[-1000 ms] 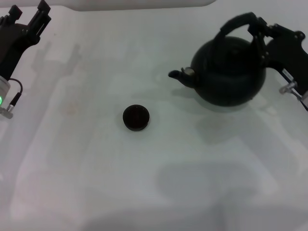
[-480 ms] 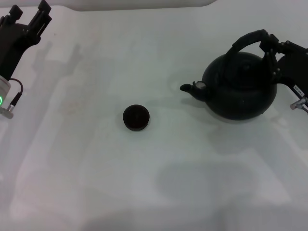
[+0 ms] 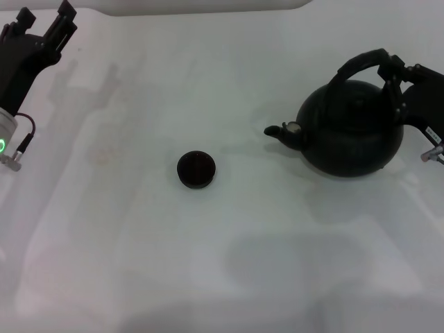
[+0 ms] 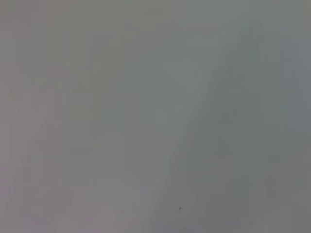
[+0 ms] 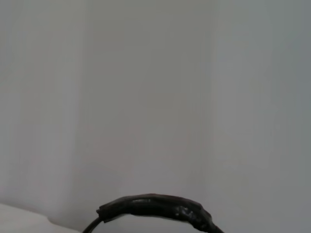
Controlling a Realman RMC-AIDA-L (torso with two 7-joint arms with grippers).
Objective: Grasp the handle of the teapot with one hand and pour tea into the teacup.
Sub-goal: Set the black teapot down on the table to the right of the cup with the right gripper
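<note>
A round black teapot stands upright on the white worktop at the robot's right side, its short spout pointing toward the middle. Its thick arched handle rises over the top of the body, and the right hand is closed on the handle's right end, its black fingers wrapped round the bail where it comes down toward the pot's shoulder. The right arm reaches in from the right edge behind it. In the right wrist view only the top of the handle's arch shows against a pale background, and none of that hand's fingers can be seen there. The small dark teacup sits upright by itself near the middle of the worktop, well apart from the teapot and to the left of its spout, with bare surface between them. The left hand hangs at the far left corner, well away from both the cup and the pot, its two fingers spread apart and holding nothing. The left wrist view shows only a plain grey blur.
</note>
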